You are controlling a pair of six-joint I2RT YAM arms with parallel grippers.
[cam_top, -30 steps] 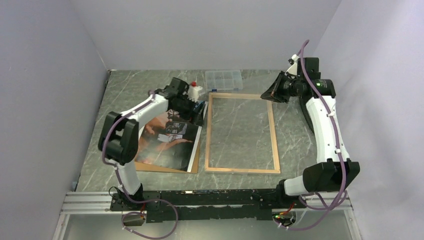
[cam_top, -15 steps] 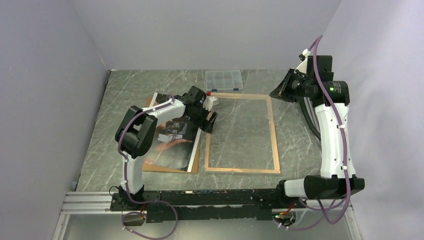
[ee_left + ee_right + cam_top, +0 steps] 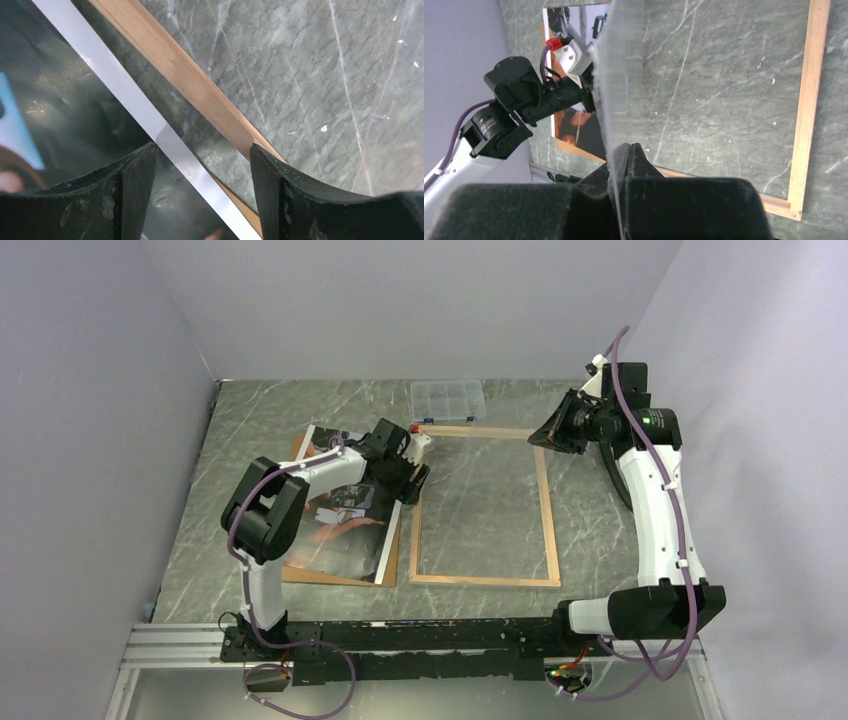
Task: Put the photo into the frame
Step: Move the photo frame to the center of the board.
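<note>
The photo (image 3: pixel 335 525) lies picture side up on the table, left of the frame (image 3: pixel 547 510). The frame lies flat with its light wood side up. My left gripper (image 3: pixel 414 480) stands open low over the gap between them. In the left wrist view its fingers (image 3: pixel 130 192) straddle the photo's white right border (image 3: pixel 130 95) and the frame's wooden rail (image 3: pixel 185 75), gripping nothing. My right gripper (image 3: pixel 553 432) hovers over the frame's far right corner. It (image 3: pixel 629 150) is shut on the edge of a clear pane (image 3: pixel 621 75), which shows edge-on.
A brown backing board (image 3: pixel 300 575) lies under the photo and sticks out at its near edge. A small clear compartment box (image 3: pixel 447 398) stands behind the frame. Walls close in on the left, back and right.
My left gripper has come down at the photo's right edge beside the frame rail, and its jaws have narrowed. The right arm rose a little, then came back down, still holding the pane.
</note>
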